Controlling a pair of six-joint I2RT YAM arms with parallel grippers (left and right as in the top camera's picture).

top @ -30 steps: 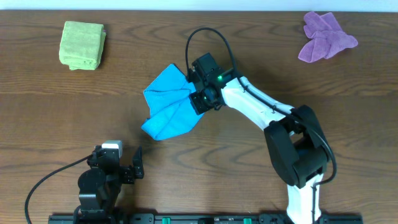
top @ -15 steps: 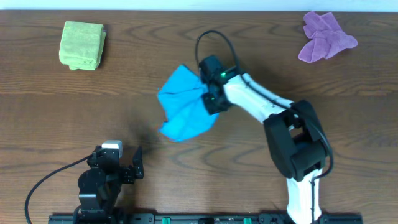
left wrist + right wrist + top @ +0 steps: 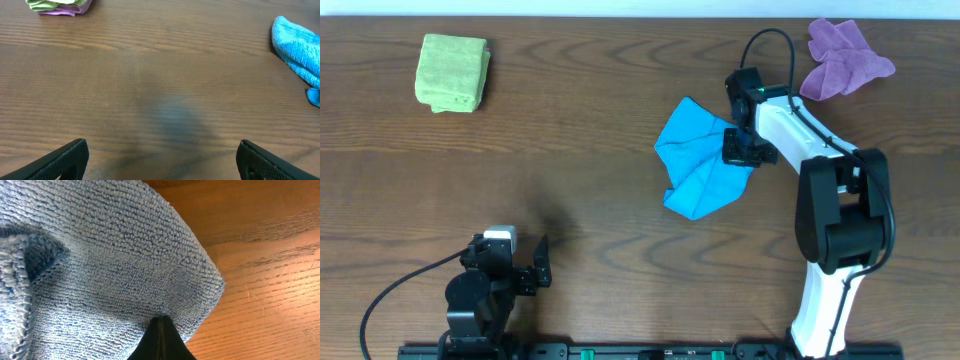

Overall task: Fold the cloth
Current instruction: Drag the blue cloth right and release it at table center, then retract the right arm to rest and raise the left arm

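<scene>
Blue terry cloth [image 3: 698, 165], crumpled and partly doubled over itself, sits right of centre on the table [image 3: 550, 150]; cannot tell whether any of it is raised off the wood. Right pincer [image 3: 738, 148] is clenched on the cloth's right edge: the wrist view shows the finger tips pressed together with the weave pinched between them and a rounded cloth corner over bare wood. Left pincer [image 3: 161, 160] is released, fingers wide apart, low at the near-left of the table, well apart from the cloth. Folded green cloth [image 3: 452, 72] lies far left. Bunched purple cloth [image 3: 845, 58] lies far right, near the right arm.
</scene>
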